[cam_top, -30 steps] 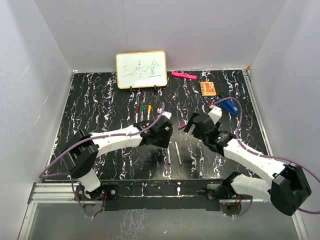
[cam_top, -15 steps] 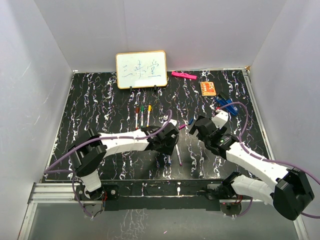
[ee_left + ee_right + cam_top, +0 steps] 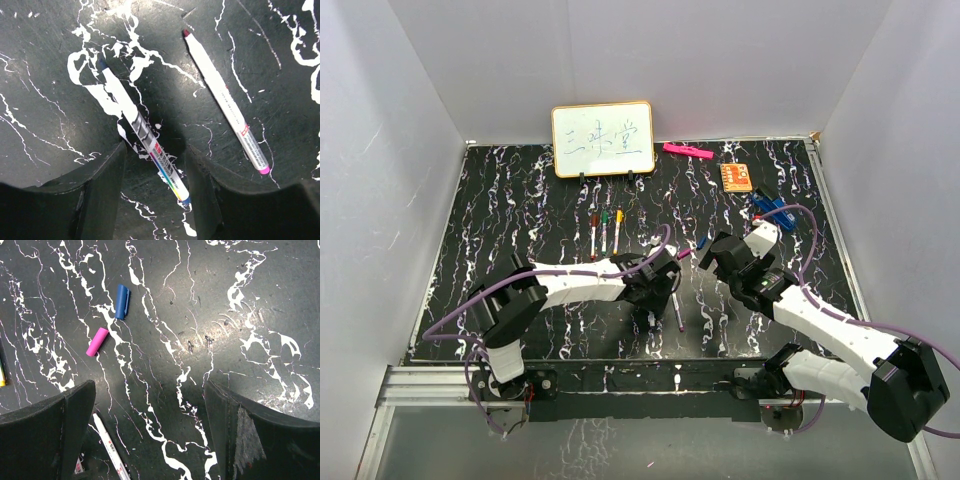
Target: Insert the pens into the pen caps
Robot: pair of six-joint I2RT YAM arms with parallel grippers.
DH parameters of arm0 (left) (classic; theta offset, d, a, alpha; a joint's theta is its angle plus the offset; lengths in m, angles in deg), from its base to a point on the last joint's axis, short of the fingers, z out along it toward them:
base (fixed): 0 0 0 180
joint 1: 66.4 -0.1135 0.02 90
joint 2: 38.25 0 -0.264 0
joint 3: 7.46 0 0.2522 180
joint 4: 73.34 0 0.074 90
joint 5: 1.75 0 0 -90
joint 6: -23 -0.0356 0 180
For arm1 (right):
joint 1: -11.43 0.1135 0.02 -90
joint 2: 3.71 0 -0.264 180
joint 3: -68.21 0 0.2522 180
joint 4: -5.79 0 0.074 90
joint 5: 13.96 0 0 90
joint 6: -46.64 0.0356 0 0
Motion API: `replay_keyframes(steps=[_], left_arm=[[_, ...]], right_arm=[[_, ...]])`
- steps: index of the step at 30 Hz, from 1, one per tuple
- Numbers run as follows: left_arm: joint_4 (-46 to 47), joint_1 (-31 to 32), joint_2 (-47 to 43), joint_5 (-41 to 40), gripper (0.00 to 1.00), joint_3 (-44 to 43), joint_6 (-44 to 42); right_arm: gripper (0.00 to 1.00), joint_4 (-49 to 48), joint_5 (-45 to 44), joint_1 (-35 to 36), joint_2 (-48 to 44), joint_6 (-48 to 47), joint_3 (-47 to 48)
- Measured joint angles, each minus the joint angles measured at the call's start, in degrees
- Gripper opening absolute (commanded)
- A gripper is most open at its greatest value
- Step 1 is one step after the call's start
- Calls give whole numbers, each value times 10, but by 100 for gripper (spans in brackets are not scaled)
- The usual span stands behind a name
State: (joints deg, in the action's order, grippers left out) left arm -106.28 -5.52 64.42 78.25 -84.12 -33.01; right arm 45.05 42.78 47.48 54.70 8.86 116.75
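The black marbled surface [image 3: 500, 220] fills the floor of the booth, and both arms reach out over its middle. The left arm [image 3: 580, 283] stretches low towards the centre; the right arm [image 3: 820, 325] bends in from the other side. A whiteboard [image 3: 603, 139] stands at the far edge.

The left claw [image 3: 156, 150] is down close to the surface with its fingers apart, and the rear part of the blue-tipped pen [image 3: 142, 135] lies between them; I see neither finger touching it. The second pen [image 3: 225, 102], magenta at its rear end, lies flat just beside it, outside the fingers.

The right claw [image 3: 150, 385] is spread wide over bare surface, holding nothing. Just beyond its fingertips lie the blue cap [image 3: 121, 301] and the magenta cap [image 3: 97, 341], near each other but apart.
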Motion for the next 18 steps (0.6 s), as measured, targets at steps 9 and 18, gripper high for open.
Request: replay_keyframes(steps=[9,18], left_arm=[[-54,0,-4,-4,37,1,-38],[-90,-9,-8,-6,38,3,-37]], right_arm=[[88,0,0,0,0,0,0],[88,-4,4,0,0,0,0]])
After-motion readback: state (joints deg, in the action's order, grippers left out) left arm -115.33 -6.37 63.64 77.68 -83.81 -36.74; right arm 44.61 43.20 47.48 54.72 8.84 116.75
